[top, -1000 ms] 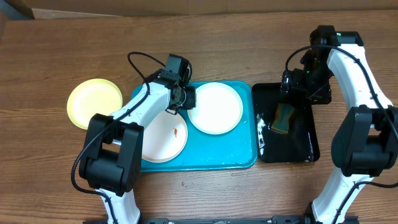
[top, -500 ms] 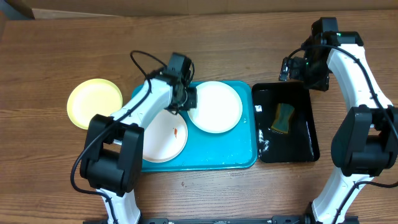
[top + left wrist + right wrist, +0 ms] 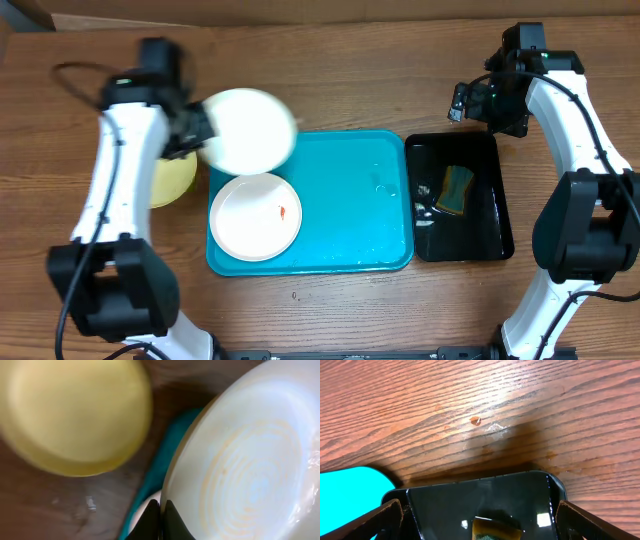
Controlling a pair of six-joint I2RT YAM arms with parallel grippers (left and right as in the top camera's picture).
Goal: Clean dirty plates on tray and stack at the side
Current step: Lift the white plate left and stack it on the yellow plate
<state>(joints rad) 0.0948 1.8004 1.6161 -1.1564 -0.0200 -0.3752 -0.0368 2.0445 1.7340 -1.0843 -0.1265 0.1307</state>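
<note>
My left gripper [image 3: 197, 131] is shut on the rim of a white plate [image 3: 250, 130] and holds it in the air over the tray's far left corner; the plate fills the right of the left wrist view [image 3: 250, 460]. The yellow-green plate [image 3: 172, 175] lies on the table left of the tray, partly under my left arm, and it shows blurred in the left wrist view [image 3: 75, 415]. A second white plate [image 3: 255, 215] with an orange smear lies in the turquoise tray [image 3: 360, 220]. My right gripper [image 3: 472, 103] is open and empty above the black tray's far edge.
A glossy black tray [image 3: 485, 235] right of the turquoise tray holds a sponge [image 3: 457, 190] in water; the sponge's top shows in the right wrist view [image 3: 497, 529]. Wet streaks lie on the turquoise tray's right half. Bare wood table surrounds both trays.
My left gripper has lifted the white plate off the tray's far middle and swung it left toward the yellow-green plate. The right arm has stayed raised above the black tray.
</note>
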